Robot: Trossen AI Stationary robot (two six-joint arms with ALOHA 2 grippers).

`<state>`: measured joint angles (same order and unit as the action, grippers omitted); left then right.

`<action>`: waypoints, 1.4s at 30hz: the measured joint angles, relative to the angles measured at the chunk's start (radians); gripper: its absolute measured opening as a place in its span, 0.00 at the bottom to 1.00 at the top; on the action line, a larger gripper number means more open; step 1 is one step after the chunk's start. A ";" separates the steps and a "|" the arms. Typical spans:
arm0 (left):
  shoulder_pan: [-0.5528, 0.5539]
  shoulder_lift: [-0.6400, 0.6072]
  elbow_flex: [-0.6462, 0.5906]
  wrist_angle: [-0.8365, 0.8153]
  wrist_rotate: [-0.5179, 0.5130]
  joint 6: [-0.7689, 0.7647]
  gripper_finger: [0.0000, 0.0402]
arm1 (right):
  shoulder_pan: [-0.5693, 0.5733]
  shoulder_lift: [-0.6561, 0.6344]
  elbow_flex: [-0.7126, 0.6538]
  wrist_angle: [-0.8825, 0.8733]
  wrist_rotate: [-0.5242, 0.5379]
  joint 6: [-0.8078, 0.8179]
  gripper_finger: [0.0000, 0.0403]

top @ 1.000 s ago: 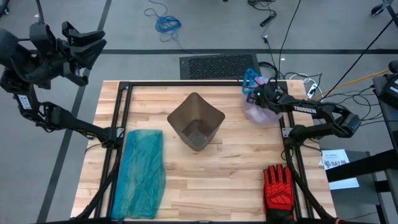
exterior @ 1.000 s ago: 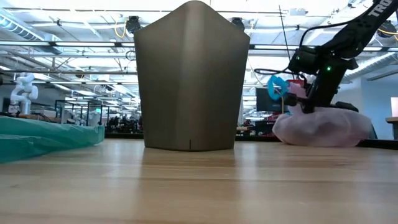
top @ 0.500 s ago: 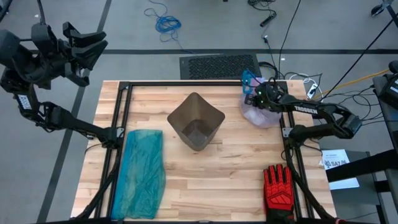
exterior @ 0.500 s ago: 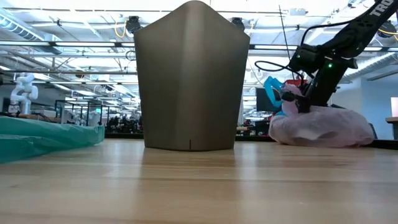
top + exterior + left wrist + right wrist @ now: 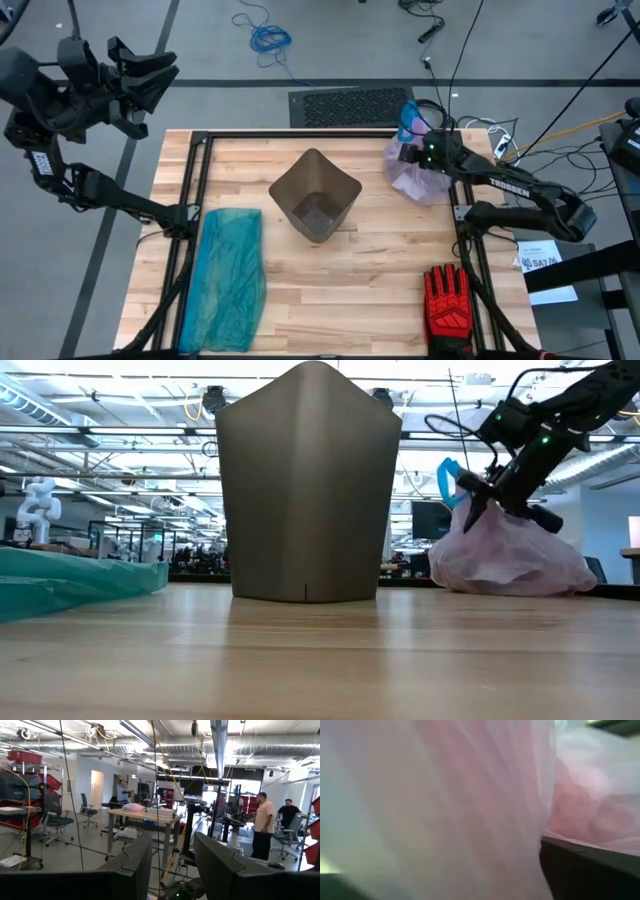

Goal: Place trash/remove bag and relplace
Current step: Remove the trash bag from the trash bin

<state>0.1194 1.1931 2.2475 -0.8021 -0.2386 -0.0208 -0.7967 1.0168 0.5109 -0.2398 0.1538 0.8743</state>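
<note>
The pinkish bag (image 5: 418,178) sits by its bulging bottom at the table's far right corner. Its blue drawstring (image 5: 446,478) sticks up at its gathered top. My right gripper (image 5: 478,496) is at that top, slanting down from the right, open, with pink film (image 5: 470,795) filling its wrist view. My left gripper (image 5: 160,78) waits open, high beyond the table's far left corner, holding nothing. The brown bin (image 5: 315,195) stands unlined at the table's middle. The trash does not show. My right gripper touches the bag's gathered top (image 5: 484,510) beside the blue drawstring, coming from above and from the table's right. Film lies against one finger (image 5: 590,870) and covers the other; a pinch does not show. The top is drawn into a peak, and the bottom rests on the table.
A teal-green plastic bag (image 5: 230,275) lies flat along the table's left side. A red-and-black glove (image 5: 445,300) lies at the near right corner. Black frame rails (image 5: 300,135) border the table. Bare wood lies between the bin and the near edge.
My right gripper has risen and tipped more level at the bag's top. The bag's upper part has been drawn up from a low mound into a peak, and the drawstring has gone up with it. The bag's bottom has stayed on the table.
</note>
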 joint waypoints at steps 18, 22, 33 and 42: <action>0.000 -0.005 0.000 -0.015 0.000 0.000 0.35 | 0.011 -0.224 0.002 -0.013 -0.001 -0.104 0.52; 0.000 -0.005 0.000 -0.016 0.000 0.000 0.35 | 0.020 -0.248 0.057 -0.017 0.000 -0.130 0.52; 0.000 -0.005 0.000 -0.016 0.011 0.000 0.35 | 0.019 -0.242 0.303 -0.170 0.106 -0.300 0.41; 0.000 -0.005 0.000 -0.019 0.034 0.000 0.35 | 0.020 -0.169 0.333 -0.536 0.090 -0.172 0.60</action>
<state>0.1196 1.1877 2.2475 -0.8215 -0.2043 -0.0204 -0.7771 0.8478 0.8440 -0.7754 0.2438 0.7019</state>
